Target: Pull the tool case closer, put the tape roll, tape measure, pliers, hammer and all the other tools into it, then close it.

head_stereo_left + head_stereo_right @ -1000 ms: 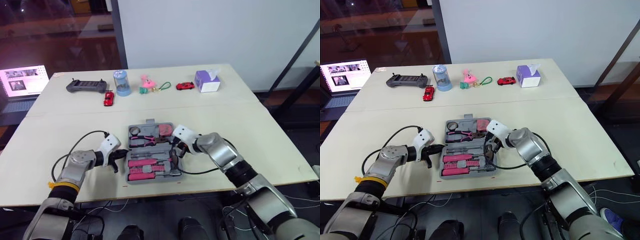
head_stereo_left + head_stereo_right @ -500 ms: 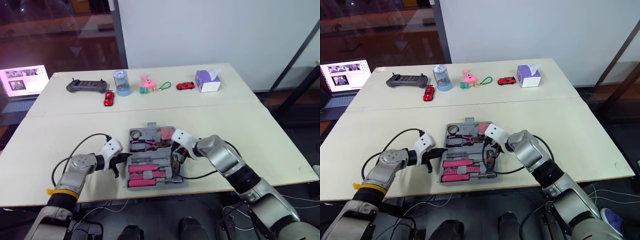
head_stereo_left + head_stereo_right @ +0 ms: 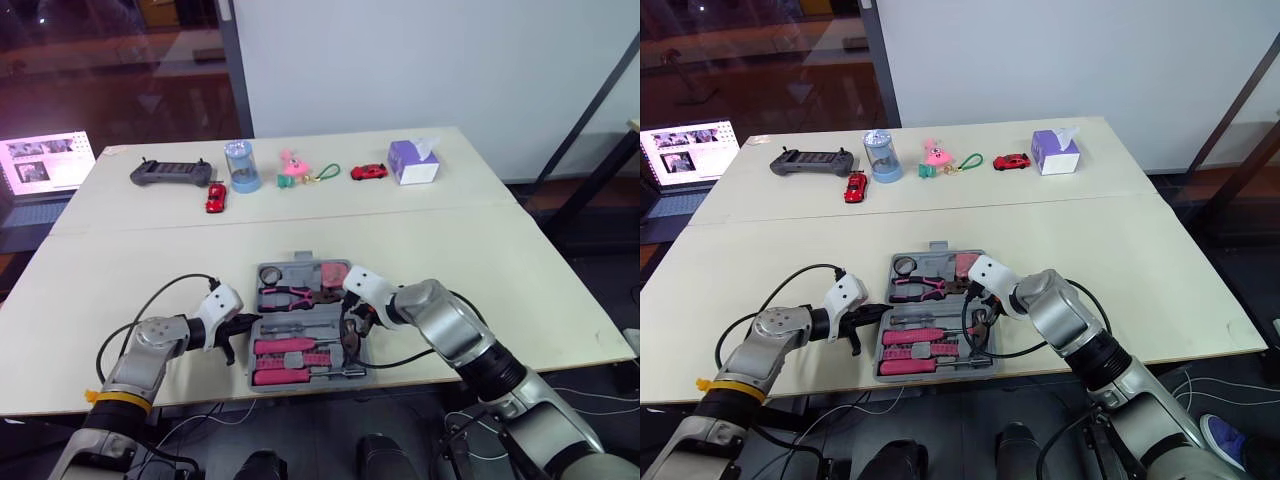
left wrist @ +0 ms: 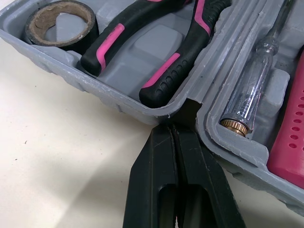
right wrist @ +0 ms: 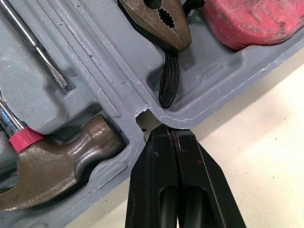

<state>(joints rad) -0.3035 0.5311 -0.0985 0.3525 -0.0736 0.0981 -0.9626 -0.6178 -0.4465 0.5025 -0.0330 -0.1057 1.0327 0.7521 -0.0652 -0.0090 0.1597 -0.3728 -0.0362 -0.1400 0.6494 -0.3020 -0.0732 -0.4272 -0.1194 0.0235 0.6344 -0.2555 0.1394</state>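
Lying open in the lower middle of the head view, one grey tool case (image 3: 300, 381) sits close to the near edge of the table (image 3: 500, 270), flanked by two grippers. The left gripper (image 3: 238, 325) has its fingers pressed flat together, gripping nothing, with the tips set in a notch in the case's left wall. The right gripper (image 5: 164, 130) is likewise closed on nothing, its tips at the matching notch in the right wall. Inside lie one tape roll (image 4: 61, 21), one pair of pliers (image 4: 161, 47), one pink tape measure (image 5: 251, 19), one hammer (image 5: 57, 161), one clear-barrelled tester screwdriver (image 4: 251, 90) and one pink-handled bit driver. Along the far edge, across the upper frame, stand one game controller (image 3: 170, 172), one blue jar (image 3: 243, 165), one pink toy (image 3: 291, 160), one green loop (image 3: 328, 175), one tissue box (image 3: 413, 161) and two toy cars, one (image 3: 216, 197) left and one (image 3: 369, 171) right. Bare tabletop stretches wide on both sides of the case and between it and that far row; only a narrow strip separates it from the near edge.
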